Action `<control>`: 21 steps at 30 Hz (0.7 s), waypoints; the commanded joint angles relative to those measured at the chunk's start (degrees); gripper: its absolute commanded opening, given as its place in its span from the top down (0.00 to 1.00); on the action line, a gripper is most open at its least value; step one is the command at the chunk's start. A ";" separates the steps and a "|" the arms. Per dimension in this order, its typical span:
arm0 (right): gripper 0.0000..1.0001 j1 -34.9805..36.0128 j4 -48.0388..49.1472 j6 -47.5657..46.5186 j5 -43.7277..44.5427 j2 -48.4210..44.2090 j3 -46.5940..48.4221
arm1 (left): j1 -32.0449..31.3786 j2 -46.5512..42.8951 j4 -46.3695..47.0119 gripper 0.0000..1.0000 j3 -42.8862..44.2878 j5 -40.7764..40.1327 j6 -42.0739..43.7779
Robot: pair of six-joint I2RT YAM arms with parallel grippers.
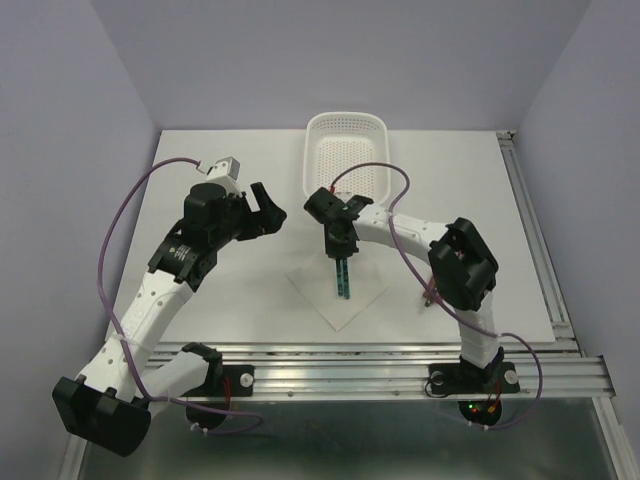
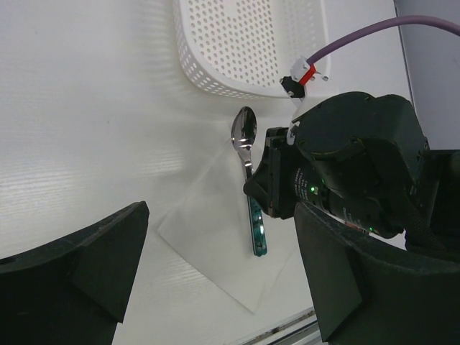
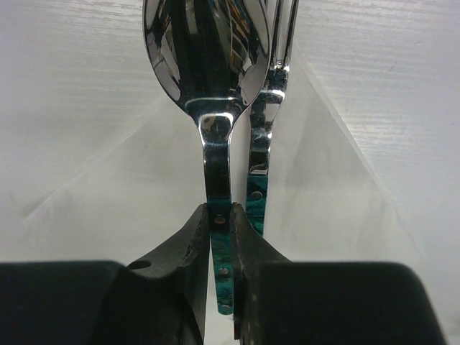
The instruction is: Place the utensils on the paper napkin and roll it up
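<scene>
Right wrist view: right gripper (image 3: 221, 219) clamped on slim green-handled spoon with shiny metal bowl (image 3: 205, 65), frame centre, over thin white paper napkin (image 3: 108, 187). Second green-handled utensil (image 3: 257, 190) just right. Left gripper (image 1: 266, 210) wide open, idle. Advice: lay spoon parallel, release gently, avoid dragging napkin.

The spoon (image 2: 249, 180) shows its green handle over the napkin (image 2: 208, 241), bowl near the basket (image 2: 215, 72).

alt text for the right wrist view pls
The right tool pinches a spoon by its green handle, over a white paper napkin. A second green-handled utensil, apparently a fork, sits close beside the spoon.
</scene>
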 commanded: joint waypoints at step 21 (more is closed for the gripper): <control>0.73 0.02 -1.95 -0.15 3.08 1.02 2.38 | 0.45 -1.06 1.16 0.06 1.16 0.62 0.31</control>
